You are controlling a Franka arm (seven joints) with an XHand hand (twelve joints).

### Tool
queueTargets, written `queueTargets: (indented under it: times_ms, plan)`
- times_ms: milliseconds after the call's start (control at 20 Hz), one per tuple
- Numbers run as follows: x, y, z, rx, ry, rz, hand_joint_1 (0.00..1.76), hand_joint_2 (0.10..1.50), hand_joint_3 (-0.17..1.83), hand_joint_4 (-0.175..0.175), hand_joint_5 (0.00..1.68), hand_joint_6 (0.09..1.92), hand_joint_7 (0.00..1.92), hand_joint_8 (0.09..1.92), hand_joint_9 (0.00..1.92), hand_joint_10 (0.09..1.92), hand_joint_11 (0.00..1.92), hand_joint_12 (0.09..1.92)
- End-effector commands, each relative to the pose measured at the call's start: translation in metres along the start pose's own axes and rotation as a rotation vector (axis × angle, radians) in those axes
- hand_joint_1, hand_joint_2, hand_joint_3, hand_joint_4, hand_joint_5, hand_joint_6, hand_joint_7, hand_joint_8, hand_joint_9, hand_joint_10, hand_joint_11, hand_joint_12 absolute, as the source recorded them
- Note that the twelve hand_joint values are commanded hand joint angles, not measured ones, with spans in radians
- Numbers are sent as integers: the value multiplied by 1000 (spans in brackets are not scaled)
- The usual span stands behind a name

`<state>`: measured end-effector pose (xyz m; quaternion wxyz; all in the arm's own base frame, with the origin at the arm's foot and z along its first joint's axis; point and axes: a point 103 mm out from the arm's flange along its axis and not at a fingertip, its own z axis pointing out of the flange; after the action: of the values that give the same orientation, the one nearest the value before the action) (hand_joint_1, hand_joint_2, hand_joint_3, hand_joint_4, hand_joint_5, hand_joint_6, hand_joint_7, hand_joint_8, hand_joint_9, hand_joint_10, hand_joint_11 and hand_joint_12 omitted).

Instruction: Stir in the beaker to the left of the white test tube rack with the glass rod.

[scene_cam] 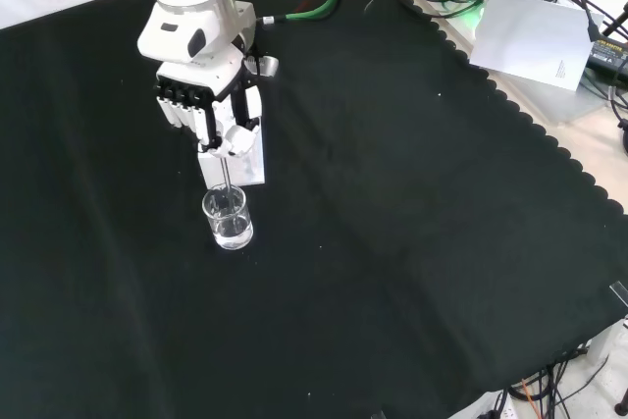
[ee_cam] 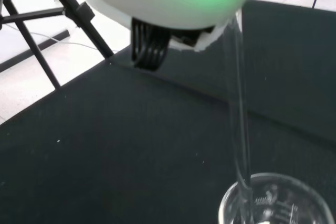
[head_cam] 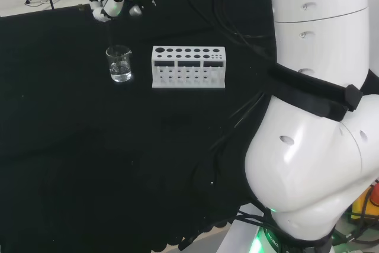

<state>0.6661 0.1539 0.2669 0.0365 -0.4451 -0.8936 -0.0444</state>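
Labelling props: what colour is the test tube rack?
White; the test tube rack shows best in the head view.

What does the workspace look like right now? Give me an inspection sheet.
Surface: black cloth, bare around the job's things.
Job's things: beaker with clear liquid, beside the white test tube rack; glass rod reaching down into the beaker.
Clutter: nothing seen on the cloth.
Hand: hand above the beaker, fingers curled round the rod's top.
Cables: green cable along the arm; loose cables off the cloth's corner.
Surroundings: tripod legs on pale floor.
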Motion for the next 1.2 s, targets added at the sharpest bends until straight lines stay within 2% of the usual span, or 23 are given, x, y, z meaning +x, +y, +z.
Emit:
queueTargets:
  times_ms: [50, 300, 550, 900, 1200]
  plan:
    - [-18, -5, -7, -7, -25, 3, 1232, 497, 891, -175, 1365, 611, 1696, 662, 1776, 619, 1632, 921]
    - [-33, -26, -20, -20, -23, 36, 1232, 497, 890, -175, 1364, 611, 1696, 663, 1776, 619, 1632, 922]
    - [-24, -42, -21, -22, 0, 61, 1232, 498, 889, -175, 1363, 612, 1696, 664, 1776, 620, 1633, 922]
    - [2, -40, -17, -29, -9, 27, 1232, 499, 888, -175, 1362, 614, 1694, 665, 1776, 621, 1633, 923]
    - [13, -36, -15, -20, -28, 12, 1231, 500, 888, -175, 1361, 616, 1693, 667, 1777, 622, 1635, 924]
